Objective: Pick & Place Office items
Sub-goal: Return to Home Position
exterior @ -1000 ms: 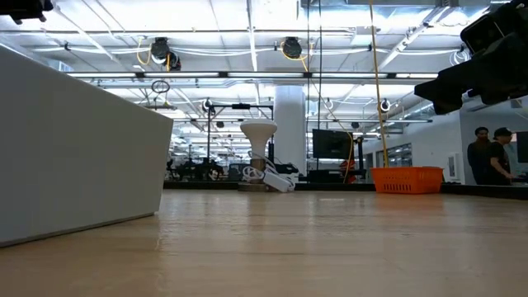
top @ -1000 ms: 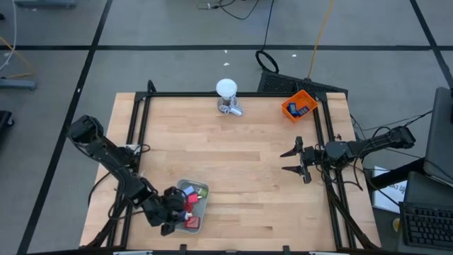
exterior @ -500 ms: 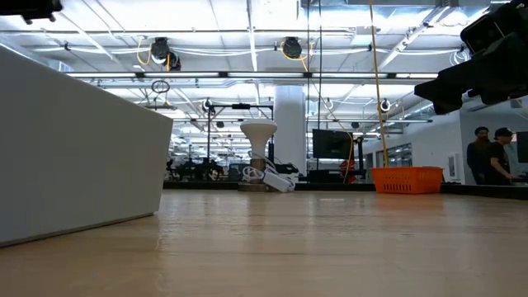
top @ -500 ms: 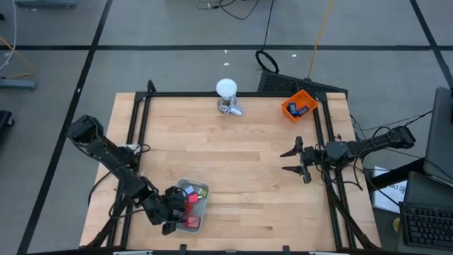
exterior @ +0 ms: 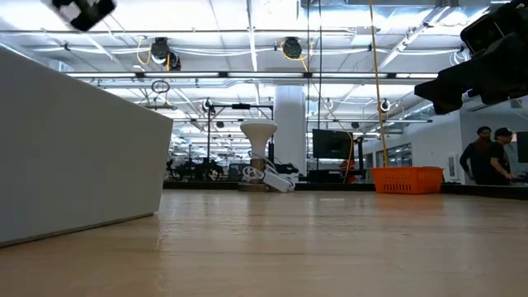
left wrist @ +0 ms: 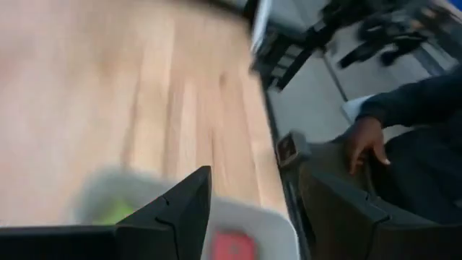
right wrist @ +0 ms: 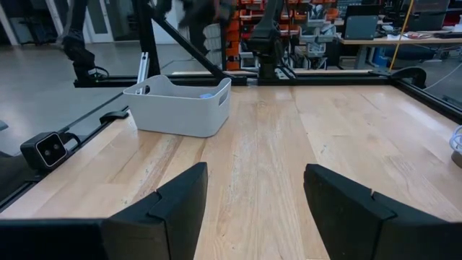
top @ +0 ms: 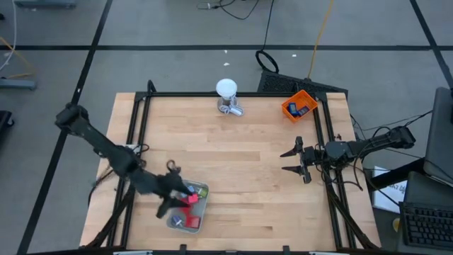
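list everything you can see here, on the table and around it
table: one, light wood, dark frame around it
grey tray: one, pale grey, lower left of the high view
red pieces: at least two, in the grey tray; other bits there too small to count
orange bin: one, upper right of the high view
dark blue pieces: count unclear, in the orange bin
white ball-topped object: one, metallic base, top middle of the high view
person: dark clothes, in the room beyond
left gripper: open, raised over the grey tray
right gripper: open, by the table's right edge
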Controlling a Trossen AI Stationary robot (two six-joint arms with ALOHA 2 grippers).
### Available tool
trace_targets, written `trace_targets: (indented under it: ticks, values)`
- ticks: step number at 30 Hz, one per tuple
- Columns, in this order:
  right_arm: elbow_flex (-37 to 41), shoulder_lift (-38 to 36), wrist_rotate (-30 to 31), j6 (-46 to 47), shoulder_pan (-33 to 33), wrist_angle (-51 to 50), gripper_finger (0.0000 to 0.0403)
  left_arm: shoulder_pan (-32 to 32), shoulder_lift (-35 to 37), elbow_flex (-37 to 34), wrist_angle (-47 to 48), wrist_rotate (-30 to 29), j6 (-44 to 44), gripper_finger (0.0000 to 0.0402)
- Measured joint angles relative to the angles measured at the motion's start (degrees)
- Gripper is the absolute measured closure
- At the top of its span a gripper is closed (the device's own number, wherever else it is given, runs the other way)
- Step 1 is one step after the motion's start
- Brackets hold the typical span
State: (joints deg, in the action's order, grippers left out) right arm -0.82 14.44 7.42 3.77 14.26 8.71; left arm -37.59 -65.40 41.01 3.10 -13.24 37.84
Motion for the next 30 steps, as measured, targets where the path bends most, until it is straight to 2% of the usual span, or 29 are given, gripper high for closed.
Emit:
trace_targets:
  ticks: [3, 9, 13, 16, 19, 23, 30]
  values:
    - [0.0, 0.0, 0.0, 0.02, -0.01, 0.0, 0.0183, 1.2, 6.7, 0.0, -0.08, 0.19, -13.48, 0.0188]
    - [0.0, 0.0, 0.0, 0.0, -0.02, 0.0, 0.0183, 1.83, 20.34, 0.0, 0.11, 0.07, -32.29, 0.0188]
    - [0.0, -0.01, 0.0, 0.0, -0.01, 0.0, 0.0183, 1.84, 27.01, 0.0, 3.23, 0.11, -45.5, 0.0188]
    - [0.0, -0.02, 0.0, 0.02, -0.02, 0.0, 0.0183, 1.92, 29.99, 0.0, 9.24, -1.2, -47.23, 0.0188]
    - [0.0, -0.01, 0.0, 0.01, -0.01, 0.0, 0.0183, 2.63, 31.14, -0.63, 13.4, -5.53, -45.76, 0.0188]
    - [0.0, 0.0, 0.0, 0.0, -0.02, 0.0, 0.0183, 4.56, 30.99, -4.77, 8.07, -7.5, -44.33, 0.0188]
    - [0.0, 0.0, 0.0, 0.01, -0.02, 0.0, 0.0183, 8.48, 32.36, -14.47, -2.36, -3.16, -43.35, 0.0188]
